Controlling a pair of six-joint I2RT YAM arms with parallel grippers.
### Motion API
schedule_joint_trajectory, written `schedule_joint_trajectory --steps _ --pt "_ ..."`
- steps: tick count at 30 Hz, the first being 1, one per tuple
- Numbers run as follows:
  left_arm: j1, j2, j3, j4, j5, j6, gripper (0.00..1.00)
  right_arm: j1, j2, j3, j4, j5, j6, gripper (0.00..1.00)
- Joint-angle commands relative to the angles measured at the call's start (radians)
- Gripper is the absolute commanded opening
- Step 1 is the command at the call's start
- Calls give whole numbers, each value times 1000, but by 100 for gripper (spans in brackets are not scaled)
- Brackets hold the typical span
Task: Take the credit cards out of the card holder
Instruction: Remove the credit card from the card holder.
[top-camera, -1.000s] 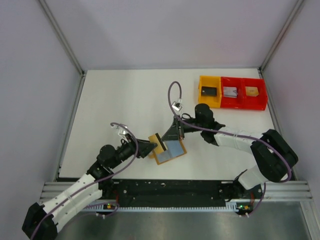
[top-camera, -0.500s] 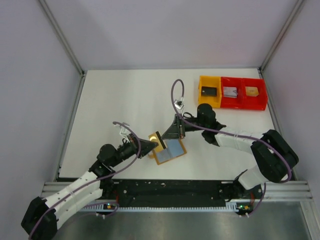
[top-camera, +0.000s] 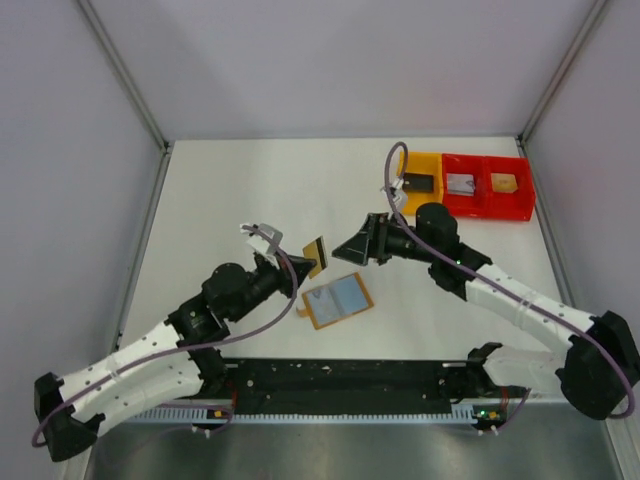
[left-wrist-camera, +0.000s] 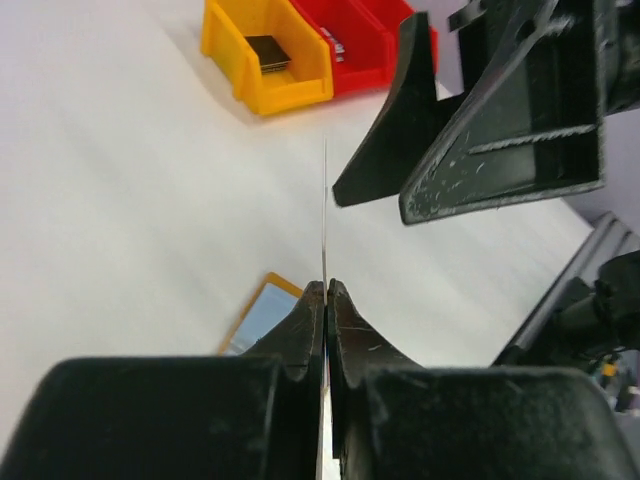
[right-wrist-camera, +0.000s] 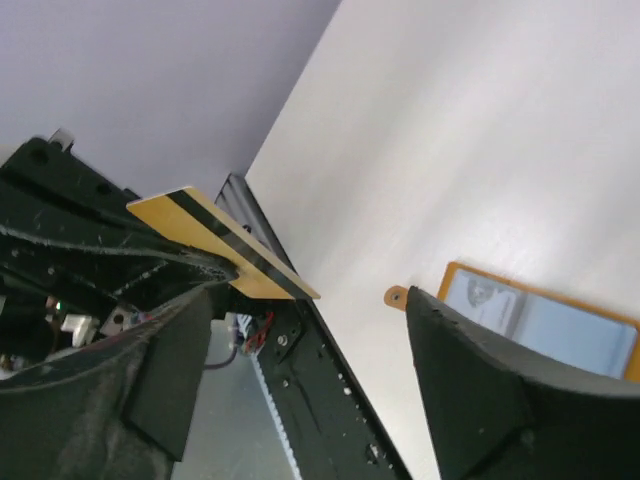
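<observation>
While left end effector (top-camera: 302, 269) clamps credit card (top-camera: 316, 251) | right end effector (top-camera: 344, 250) apart, just beside it

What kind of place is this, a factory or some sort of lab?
Probably a robotics lab test booth: a white table closed in by plain panels, two small robot arms bolted at its near edge, and just a card holder, a credit card and little plastic trays to practise on.

Card (top-camera: 317, 250) in left hand (top-camera: 303, 267), card holder (top-camera: 337, 300) on table (top-camera: 230, 190)
</observation>
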Motion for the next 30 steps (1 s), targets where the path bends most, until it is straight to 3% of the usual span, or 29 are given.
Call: schedule_joint_trajectory --steps 1,7,10,23,30 --pt "-124 112 104 -155 -358 219 0 -4 -123 81 -264 291 72 82" --pt "-274 253 175 -124 -640 377 0 5 -181 136 -392 376 199 84" --pt "-311 327 204 -94 -717 462 0 34 -171 171 -436 417 232 85" --pt "-380 455 261 31 -725 657 0 142 -2 259 -418 457 322 76" --pt "-400 517 284 32 -751 695 0 160 47 279 -384 444 356 54"
